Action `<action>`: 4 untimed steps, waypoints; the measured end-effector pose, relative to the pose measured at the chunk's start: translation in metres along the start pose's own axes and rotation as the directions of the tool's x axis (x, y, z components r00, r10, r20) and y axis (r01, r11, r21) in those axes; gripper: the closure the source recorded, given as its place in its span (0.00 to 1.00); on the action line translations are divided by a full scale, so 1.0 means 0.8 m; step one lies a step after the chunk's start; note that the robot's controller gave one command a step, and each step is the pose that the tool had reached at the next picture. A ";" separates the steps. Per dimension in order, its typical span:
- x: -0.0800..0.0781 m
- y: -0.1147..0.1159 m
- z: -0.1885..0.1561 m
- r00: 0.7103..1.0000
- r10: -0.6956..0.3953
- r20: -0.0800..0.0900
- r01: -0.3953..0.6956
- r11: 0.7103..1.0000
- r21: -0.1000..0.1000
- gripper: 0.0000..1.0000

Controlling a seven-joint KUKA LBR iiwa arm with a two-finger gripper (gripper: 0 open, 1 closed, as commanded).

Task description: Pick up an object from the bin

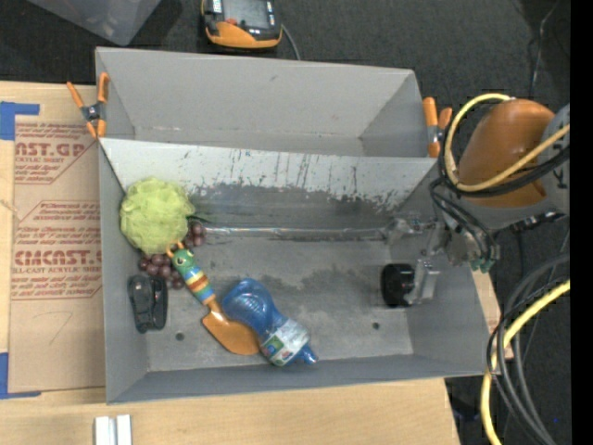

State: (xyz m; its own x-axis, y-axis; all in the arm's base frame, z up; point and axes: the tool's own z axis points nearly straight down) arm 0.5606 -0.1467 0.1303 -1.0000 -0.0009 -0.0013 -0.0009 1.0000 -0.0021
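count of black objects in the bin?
2. One black object lies near the front-left corner, below the grapes; the other, a small black piece, sits at right beside the hand. None seems hidden.

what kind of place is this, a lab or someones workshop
Most likely a robotics lab or test cell. A grey metal bin sits on a light wooden surface, a cabled robot arm reaches in from the right, and mismatched loose things lie inside, such as a green ball and a blue bottle.
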 end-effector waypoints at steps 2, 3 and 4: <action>-0.010 -0.007 0.016 0.971 0.241 0.004 -0.241 0.971 -0.001 1.00; -0.010 -0.007 0.016 0.970 0.241 0.004 -0.241 0.970 0.000 1.00; -0.011 -0.001 -0.105 0.974 0.227 0.003 -0.227 0.974 -0.002 1.00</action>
